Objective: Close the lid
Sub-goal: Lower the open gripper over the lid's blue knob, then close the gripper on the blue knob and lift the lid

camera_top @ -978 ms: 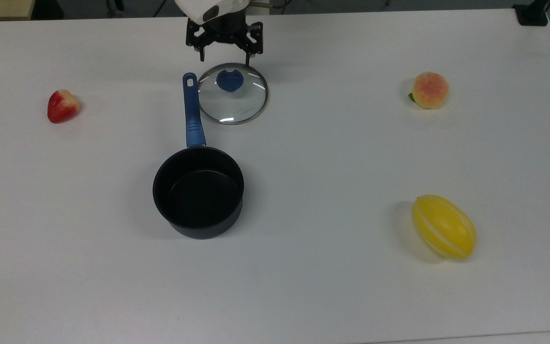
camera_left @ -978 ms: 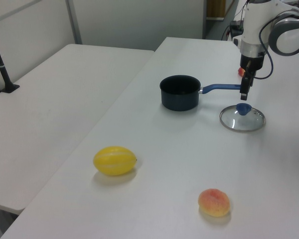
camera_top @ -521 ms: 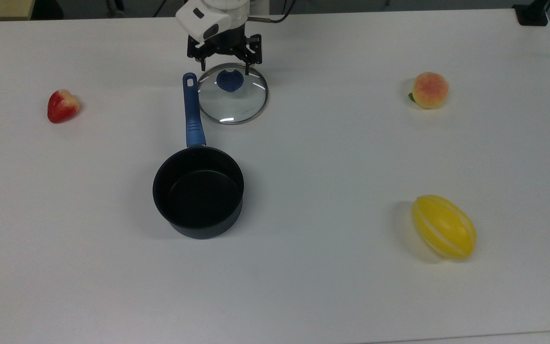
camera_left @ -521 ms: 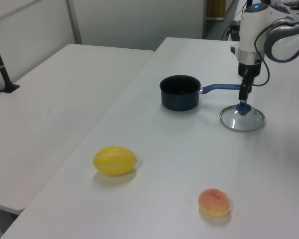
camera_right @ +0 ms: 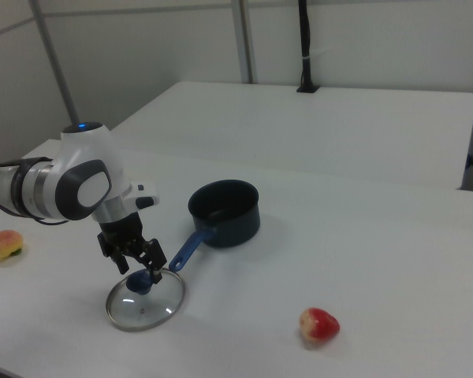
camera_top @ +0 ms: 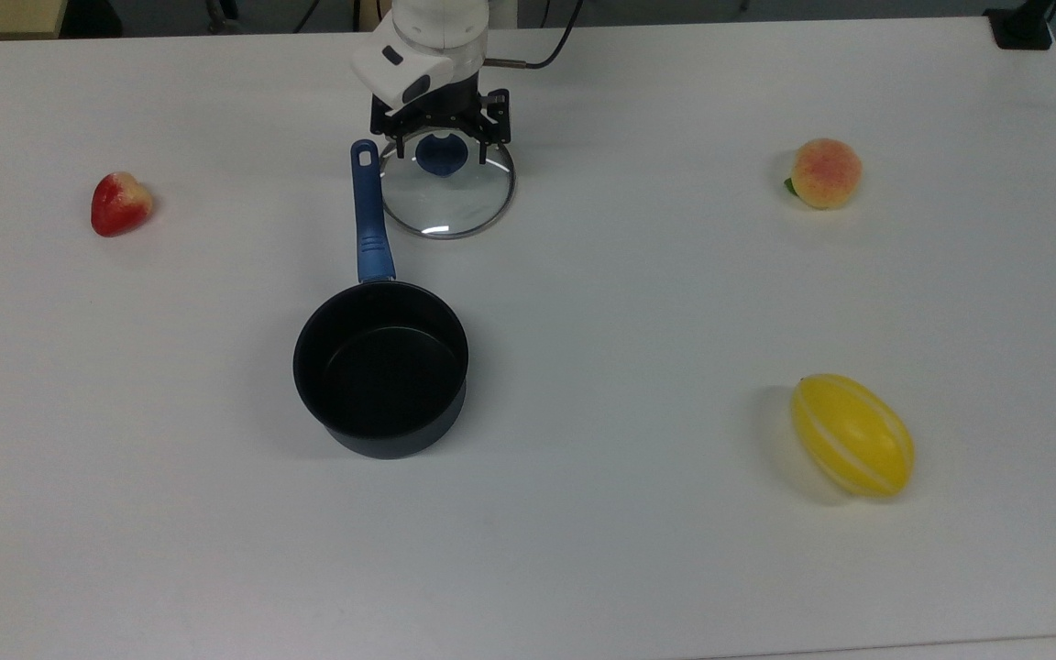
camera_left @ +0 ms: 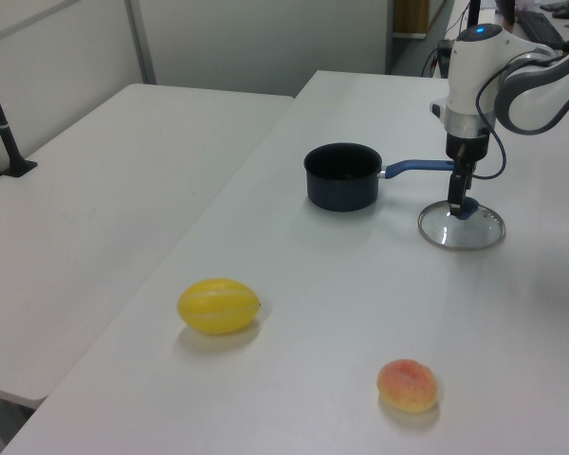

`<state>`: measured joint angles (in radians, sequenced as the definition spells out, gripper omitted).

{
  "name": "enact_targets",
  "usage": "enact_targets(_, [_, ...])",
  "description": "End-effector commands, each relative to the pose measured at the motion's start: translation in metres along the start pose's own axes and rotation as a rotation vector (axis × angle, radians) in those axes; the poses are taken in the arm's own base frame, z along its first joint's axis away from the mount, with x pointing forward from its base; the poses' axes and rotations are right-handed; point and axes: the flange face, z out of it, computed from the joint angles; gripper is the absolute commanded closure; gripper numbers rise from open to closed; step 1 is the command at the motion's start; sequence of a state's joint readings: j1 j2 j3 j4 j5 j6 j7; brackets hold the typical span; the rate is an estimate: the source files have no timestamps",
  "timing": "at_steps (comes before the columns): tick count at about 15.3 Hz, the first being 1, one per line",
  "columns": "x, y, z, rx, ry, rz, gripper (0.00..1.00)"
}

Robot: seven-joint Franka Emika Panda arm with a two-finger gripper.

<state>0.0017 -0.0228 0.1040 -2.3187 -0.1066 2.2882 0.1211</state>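
Top view: the lid (camera_top: 447, 188) lies flat on the white table (camera_top: 638, 302), at about 1 o'clock from the black pot (camera_top: 381, 367), just beside the pot's blue handle (camera_top: 368, 215). The gripper (camera_top: 441, 154) is low over the lid's blue knob (camera_top: 441, 154), its fingers (camera_top: 484, 147) spread wide on either side of it, not pinching it. A strawberry (camera_top: 120, 203) sits far off at 9 o'clock from the lid.

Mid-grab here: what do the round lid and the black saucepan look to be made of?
The round clear lid: likely glass, since the table shows through it, with a thin shiny metal-looking rim and a blue, probably plastic knob. The black saucepan: matte dark coating, probably nonstick metal; blue handle looks plastic.
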Motion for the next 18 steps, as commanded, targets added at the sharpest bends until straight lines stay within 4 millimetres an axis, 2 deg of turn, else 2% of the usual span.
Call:
enact_targets(1, [-0.003, -0.006, 0.010, 0.014, -0.005, -0.017, 0.01])
enact_targets(5, [-0.005, -0.007, 0.013, 0.013, -0.016, -0.020, 0.28])
enact_targets(7, [-0.006, -0.007, 0.013, 0.012, -0.017, -0.022, 0.55])
enact_targets(10, [-0.006, -0.007, 0.013, 0.012, -0.017, -0.022, 0.81])
enact_targets(12, [-0.007, -0.006, 0.011, 0.010, -0.022, -0.022, 0.89])
enact_targets(15, [-0.011, -0.015, 0.004, 0.003, -0.055, -0.040, 0.89])
enact_targets(18, [-0.016, -0.034, -0.016, -0.012, -0.075, -0.088, 0.89])
